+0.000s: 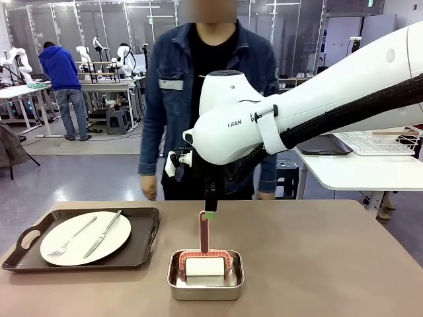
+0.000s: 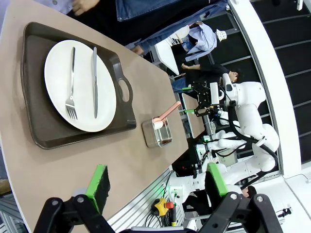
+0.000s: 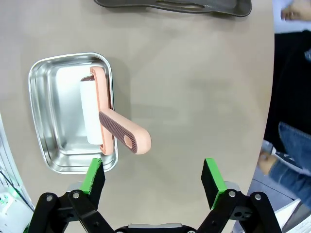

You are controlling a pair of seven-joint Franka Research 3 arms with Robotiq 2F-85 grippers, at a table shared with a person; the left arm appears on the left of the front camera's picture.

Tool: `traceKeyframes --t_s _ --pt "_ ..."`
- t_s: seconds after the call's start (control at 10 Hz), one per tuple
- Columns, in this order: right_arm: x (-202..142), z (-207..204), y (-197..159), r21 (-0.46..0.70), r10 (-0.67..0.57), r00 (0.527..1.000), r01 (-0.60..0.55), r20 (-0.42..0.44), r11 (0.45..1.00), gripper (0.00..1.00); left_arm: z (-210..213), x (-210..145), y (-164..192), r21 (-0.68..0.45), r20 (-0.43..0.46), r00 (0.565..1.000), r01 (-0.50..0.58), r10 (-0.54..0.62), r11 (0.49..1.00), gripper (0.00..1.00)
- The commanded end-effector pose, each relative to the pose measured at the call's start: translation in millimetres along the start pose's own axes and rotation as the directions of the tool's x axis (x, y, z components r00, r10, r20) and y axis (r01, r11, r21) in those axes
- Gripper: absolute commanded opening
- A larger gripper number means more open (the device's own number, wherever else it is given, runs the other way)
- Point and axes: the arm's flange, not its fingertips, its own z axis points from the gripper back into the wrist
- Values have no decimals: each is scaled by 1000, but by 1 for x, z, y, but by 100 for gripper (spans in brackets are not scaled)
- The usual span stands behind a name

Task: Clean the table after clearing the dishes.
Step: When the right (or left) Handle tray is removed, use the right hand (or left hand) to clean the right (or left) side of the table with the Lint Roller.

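1. Nearest us, at the middle of the table's [image 1: 317, 264] near edge, sits a small steel pan [image 1: 205, 274]. A sticky roller [image 1: 204, 231] rests in it, white roll down in the pan and pink handle standing up out of it.
2. We see the right gripper [image 1: 210, 212] hanging just over the handle's tip, jaws spread wide and holding nothing. We cannot tell whether a green pad touches the tip.
3. Near the table's left far corner lies a dark brown tray [image 1: 149, 231] with handles. It carries a round white plate [image 1: 109, 247], with a fork [image 1: 73, 236] and a knife [image 1: 104, 233] side by side on it.
4. We see the left gripper [image 2: 156, 187] raised by the table's left edge, well apart from the tray, jaws wide and empty.
5. A person [image 1: 198, 99] in a denim jacket stands at the far edge, one hand [image 1: 149, 188] hanging down.
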Motion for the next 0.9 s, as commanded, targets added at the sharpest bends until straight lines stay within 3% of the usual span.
traceKeyframes --t_s 0.0,0.2,0.3,0.5,0.6,0.8 --pt "2 0 0 -6 3 1000 -3 8 1000 100 3 -3 -1 -7 4 1000 12 -12 1000 100" --pt "0 0 0 0 0 1000 0 0 1000 100 3 -3 -1 -7 4 1000 12 -12 1000 100" --pt "-18 16 -6 43 -105 990 101 94 994 100 3 -3 -1 -7 4 1000 12 -12 1000 100" --pt "-63 34 -10 268 -283 934 222 217 938 100 3 -3 -1 -7 4 1000 12 -12 1000 100" --pt "-101 40 -16 397 -377 889 257 261 881 100 3 -3 -1 -7 4 1000 12 -12 1000 100" --pt "-215 48 -25 655 -622 710 302 330 692 100 3 -3 -1 -7 4 1000 12 -12 1000 100"
